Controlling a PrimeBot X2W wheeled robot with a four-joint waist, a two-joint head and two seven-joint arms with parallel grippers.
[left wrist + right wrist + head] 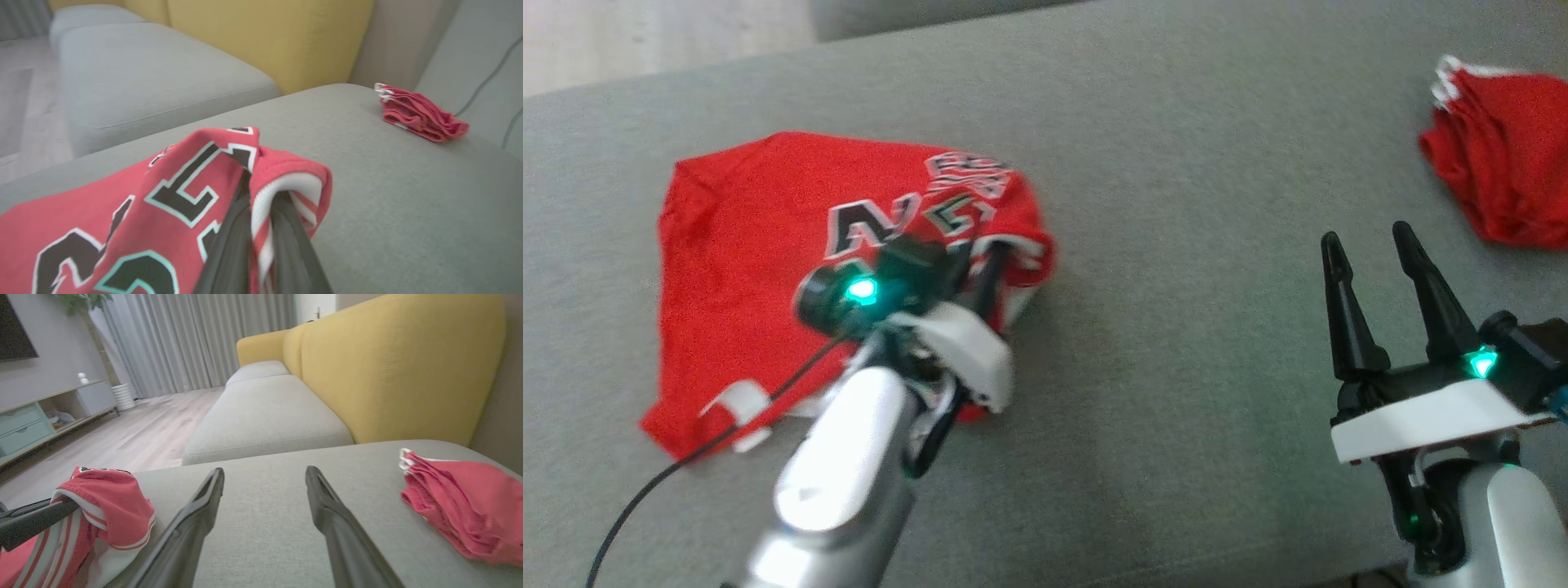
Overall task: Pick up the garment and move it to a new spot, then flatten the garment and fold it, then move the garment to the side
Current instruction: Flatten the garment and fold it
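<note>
Our left gripper [977, 260] pinches red jersey [760, 245] hem between fingers; our right gripper [1366, 238] gapes wide, folded red garments [1503, 163] right of fingertips.

jersey [760, 269]: 1 | folded pile [1503, 163]: 1, maybe several pieces | left tool [976, 257], right tool [1366, 237]: 2

Red jersey [752, 245] — black-and-white lettering, striped trim, grey cushion [1176, 327], mustard-yellow backrest [388, 367], red folded pile [1503, 171]

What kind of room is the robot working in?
Most likely a living room in a home. There is a sofa with a yellow back and grey seat cushions, long grey curtains reaching a wooden floor, and a low cabinet along the wall.
</note>
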